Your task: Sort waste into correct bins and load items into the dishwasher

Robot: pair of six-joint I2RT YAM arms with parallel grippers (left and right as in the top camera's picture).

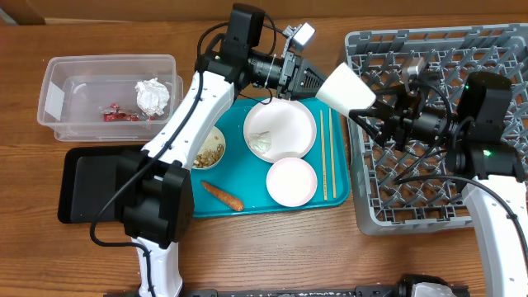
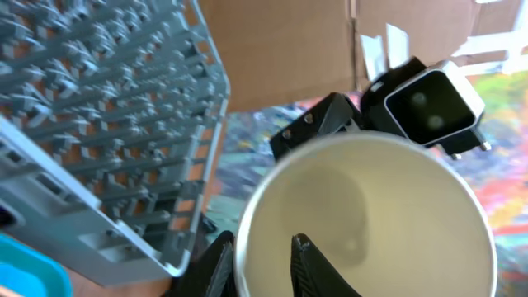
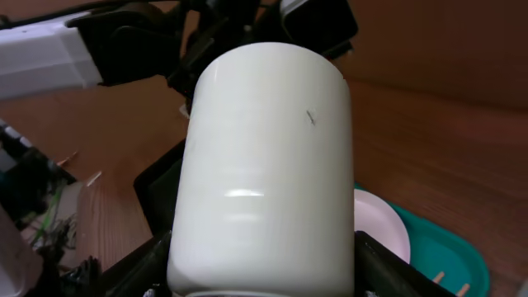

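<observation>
Two grippers meet on the small white cup point(image 1: 345, 87), which hangs tilted in the air at the 9 o'clock edge of the grey dish rack point(image 1: 412, 198), toward 1 o'clock from the white round plate point(image 1: 280, 129) on the teal tray point(image 1: 247, 186). The left gripper point(image 2: 257, 262) straddles the rim with its inner finger point(image 2: 309, 264) standing clear of the wall, so it is parted rather than pinching. The right gripper point(image 3: 260, 256) has its jaws pressed on the cup's flanks near the base. The risk, as I judge it, is that this hold sits low on a smooth wall. The cup could slip or swing when the left fingers draw out, or the inner finger could hook the rim and tug it loose. Only the left wrist view shows the gap at the rim, and only the right wrist view shows both jaws against the sides. The overhead alone places the cup against rack and tray.
</observation>
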